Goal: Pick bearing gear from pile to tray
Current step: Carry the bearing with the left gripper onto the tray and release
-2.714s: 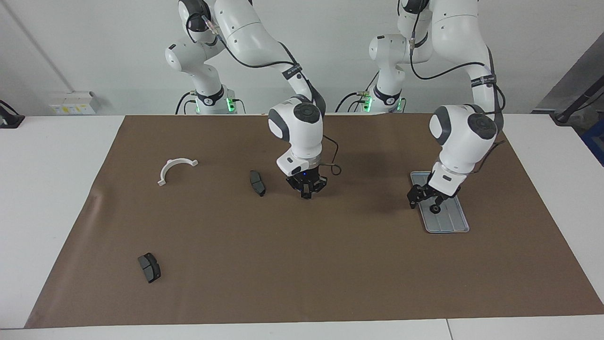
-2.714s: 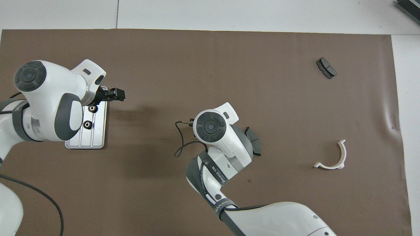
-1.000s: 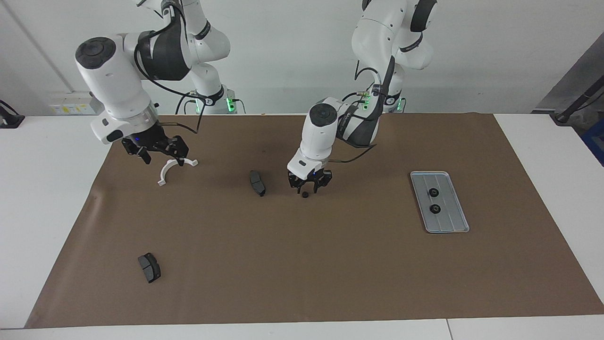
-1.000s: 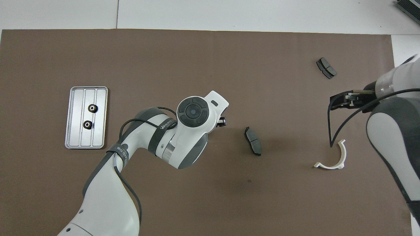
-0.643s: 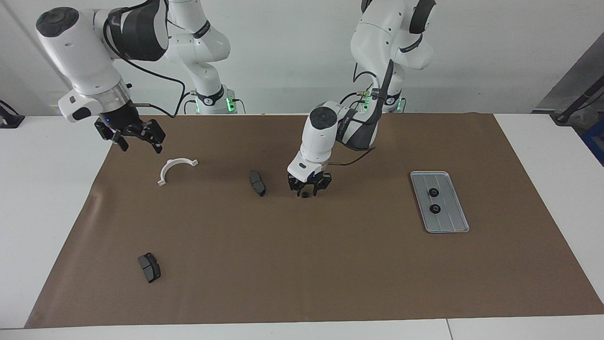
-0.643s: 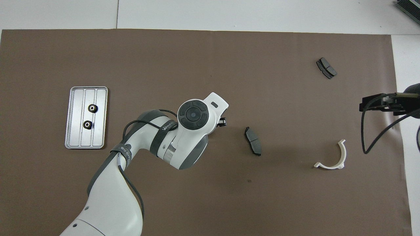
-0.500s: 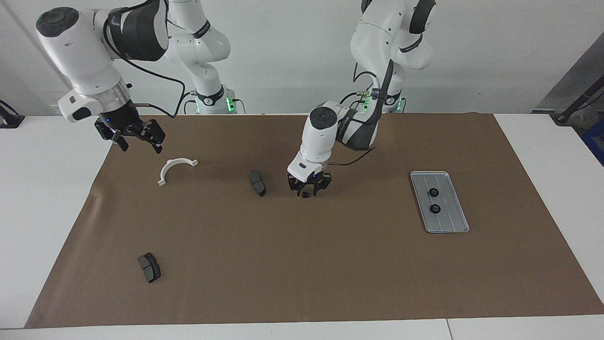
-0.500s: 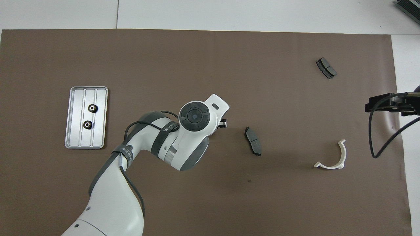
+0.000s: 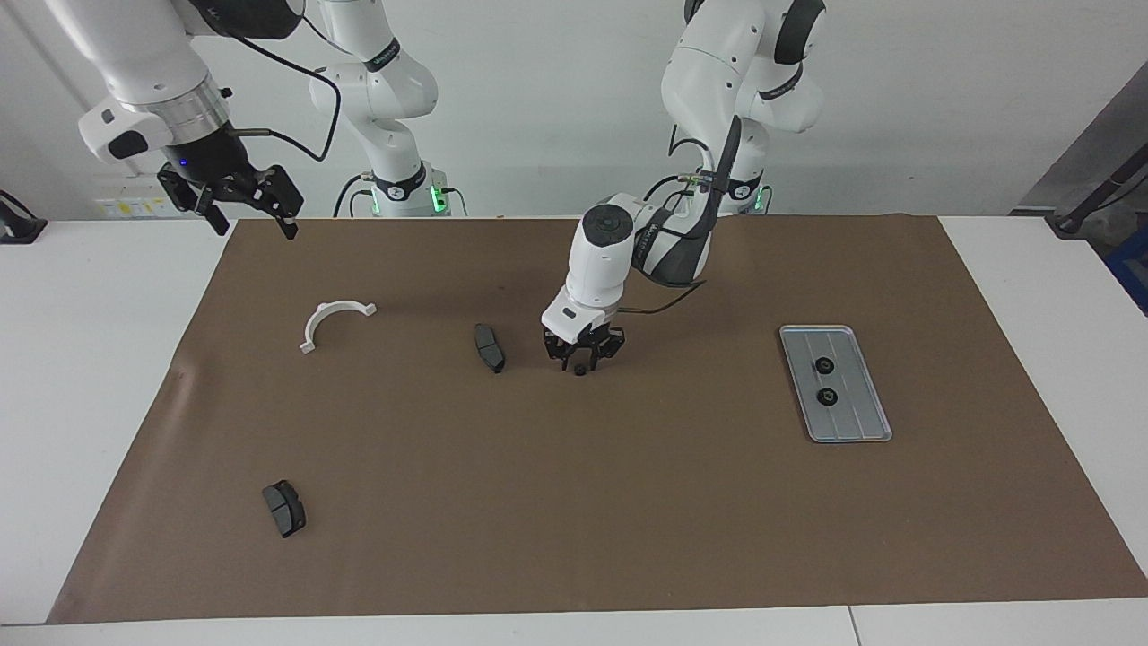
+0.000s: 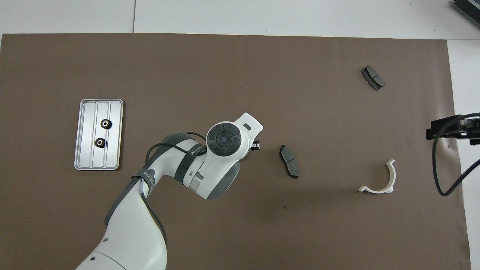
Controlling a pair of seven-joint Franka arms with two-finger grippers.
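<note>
Black small round bearing gear on brown mat, beside dark grey brake-pad piece; my left gripper straddles it, can't tell if pinched. Two gears in silver grooved tray. Right gripper spread, waiting above mat's corner.

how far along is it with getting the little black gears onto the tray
Done: two black gears lie on the tray. In hand: the left gripper is down around a third gear on the mat. The right gripper waits, open. Left: carrying that gear over.
</note>
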